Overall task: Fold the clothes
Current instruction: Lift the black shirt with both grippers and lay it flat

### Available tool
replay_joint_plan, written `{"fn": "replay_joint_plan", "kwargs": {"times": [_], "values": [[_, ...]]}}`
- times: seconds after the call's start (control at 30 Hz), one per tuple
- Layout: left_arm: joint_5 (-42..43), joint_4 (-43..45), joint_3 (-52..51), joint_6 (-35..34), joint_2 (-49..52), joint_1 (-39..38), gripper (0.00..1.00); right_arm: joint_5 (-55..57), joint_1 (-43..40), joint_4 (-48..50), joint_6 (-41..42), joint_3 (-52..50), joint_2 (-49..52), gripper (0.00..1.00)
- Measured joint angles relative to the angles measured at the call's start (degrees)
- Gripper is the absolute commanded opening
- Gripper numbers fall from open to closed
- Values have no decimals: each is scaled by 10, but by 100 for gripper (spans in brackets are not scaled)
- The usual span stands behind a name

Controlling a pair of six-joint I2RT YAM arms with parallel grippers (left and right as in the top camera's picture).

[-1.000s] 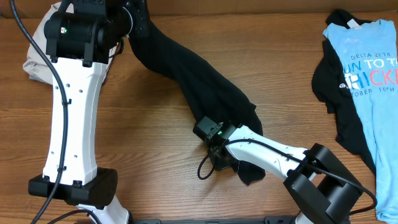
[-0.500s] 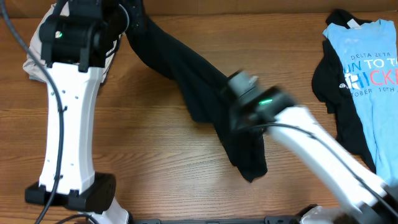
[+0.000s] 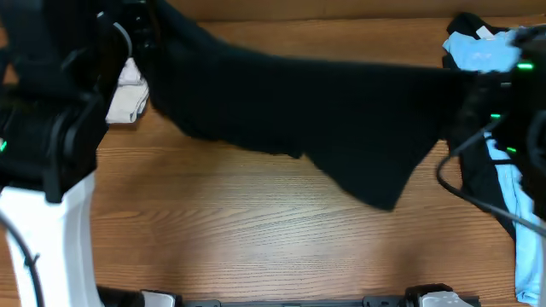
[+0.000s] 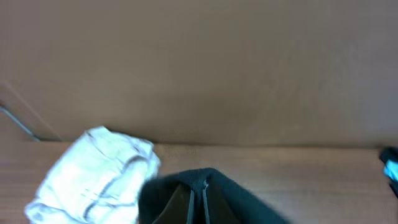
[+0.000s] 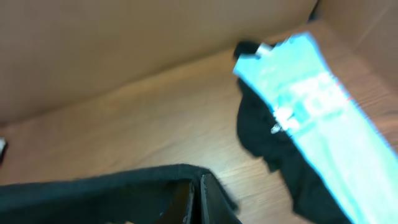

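Clamped shut on one black garment (image 3: pixel 299 111), stretched between left fingers (image 4: pixel 185 209) and right fingers (image 5: pixel 210 200) over tabletop (image 3: pixel 256 243). Beside left fingers: one beige garment (image 4: pixel 93 174). Beyond right fingers: one light-blue T-shirt (image 5: pixel 308 90), one black shirt (image 5: pixel 261 137).

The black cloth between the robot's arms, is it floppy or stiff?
Probably floppy: the black cloth sags to a loose corner between the left claw and right claw instead of staying flat. Likely light too, since two small pinches at its edge seem to carry it all.
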Motion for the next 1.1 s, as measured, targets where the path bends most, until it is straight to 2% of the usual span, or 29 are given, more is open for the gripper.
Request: {"fn": "replay_joint_plan", "kwargs": {"times": [0.27, 0.57, 0.8, 1.1], "values": [[-44, 16, 0, 4, -101, 0, 4, -3, -50, -52, -33, 189, -45, 4], [-77, 33, 7, 4, -247, 0, 4, -10, -52, -154, -47, 351, -90, 4], [-115, 30, 17, 9, -280, 0, 4, -23, -52, -172, -51, 353, -88, 4], [-155, -6, 10, 20, -167, 0, 4, -24, -52, -137, -54, 259, -42, 4]]}}
